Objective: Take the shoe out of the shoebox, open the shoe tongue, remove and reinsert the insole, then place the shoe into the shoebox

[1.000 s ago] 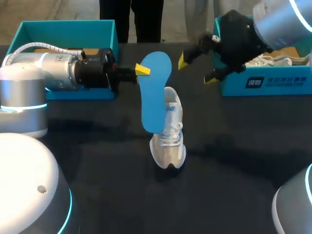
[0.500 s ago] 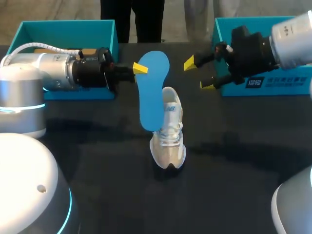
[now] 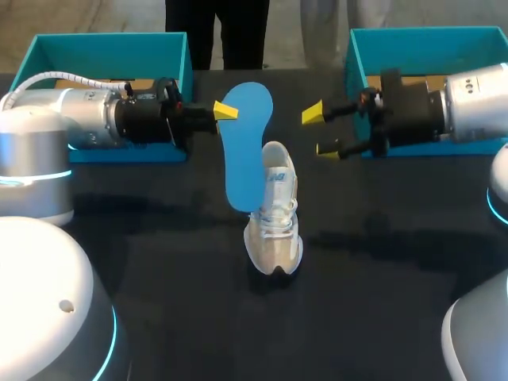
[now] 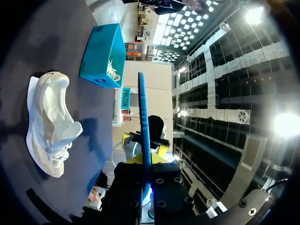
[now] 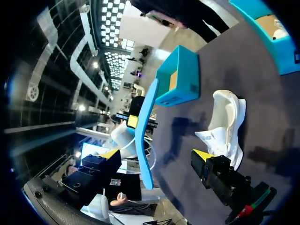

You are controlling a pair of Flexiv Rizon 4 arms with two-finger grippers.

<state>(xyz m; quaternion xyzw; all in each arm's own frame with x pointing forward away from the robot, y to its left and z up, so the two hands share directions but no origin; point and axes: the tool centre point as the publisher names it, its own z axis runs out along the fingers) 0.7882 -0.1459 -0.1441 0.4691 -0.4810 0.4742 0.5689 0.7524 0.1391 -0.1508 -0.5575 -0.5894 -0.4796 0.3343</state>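
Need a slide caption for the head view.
Left gripper holds the blue insole aloft near the white shoe; the open right gripper faces it.

My right gripper (image 3: 320,132) has swung down to lie level, its spread fingers now pointing at the blue insole (image 3: 246,147), which has edged slightly away from it.
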